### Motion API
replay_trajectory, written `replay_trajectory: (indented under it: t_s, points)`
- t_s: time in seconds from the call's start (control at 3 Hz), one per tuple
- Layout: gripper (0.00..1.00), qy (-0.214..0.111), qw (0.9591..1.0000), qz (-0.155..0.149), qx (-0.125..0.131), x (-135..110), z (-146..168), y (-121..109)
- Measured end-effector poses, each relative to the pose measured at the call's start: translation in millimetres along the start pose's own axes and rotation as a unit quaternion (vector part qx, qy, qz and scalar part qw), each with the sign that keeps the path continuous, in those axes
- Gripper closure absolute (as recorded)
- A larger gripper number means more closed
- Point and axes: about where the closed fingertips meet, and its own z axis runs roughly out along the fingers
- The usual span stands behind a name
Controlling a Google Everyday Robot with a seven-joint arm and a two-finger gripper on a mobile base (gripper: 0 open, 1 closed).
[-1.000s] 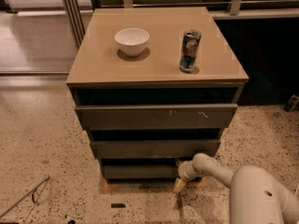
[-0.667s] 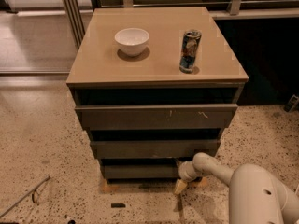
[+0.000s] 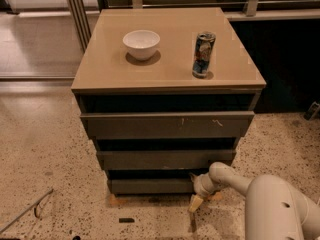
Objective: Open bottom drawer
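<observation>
Right now the pale, rounded robot arm point(image 3: 270, 196) reaches in from the lower right, low over the floor. Its gripper point(image 3: 196, 196) sits at the right end of the bottom drawer point(image 3: 150, 186), the slim, plain dark grey-brown front just above the ground. Touching it or just beside it? Can't tell, but the gripper is open. Above it sit the mid-width dark drawer front point(image 3: 165, 159) and the wide top drawer front with pale scratch marks point(image 3: 165, 126). Up on the smooth beige counter point(image 3: 105, 66), a white bowl point(image 3: 141, 44) stands left of centre and a tall printed drinks can point(image 3: 203, 54) stands upright to its right, well apart. All around is speckled terrazzo floor point(image 3: 45, 154), with a small dark object point(image 3: 126, 220) lying in front of the cabinet and a thin grey cable point(image 3: 25, 211) at lower left.
</observation>
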Motion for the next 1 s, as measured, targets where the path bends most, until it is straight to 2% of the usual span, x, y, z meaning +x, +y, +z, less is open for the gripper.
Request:
replay_trajectory:
  t_s: [0.33, 1.0]
  points:
    - [0.00, -0.002, 0.9995, 0.017, -0.027, 4.1, -6.2, 15.2]
    - [0.00, -0.026, 0.9958, 0.036, -0.080, 0.6, -28.4, 59.4]
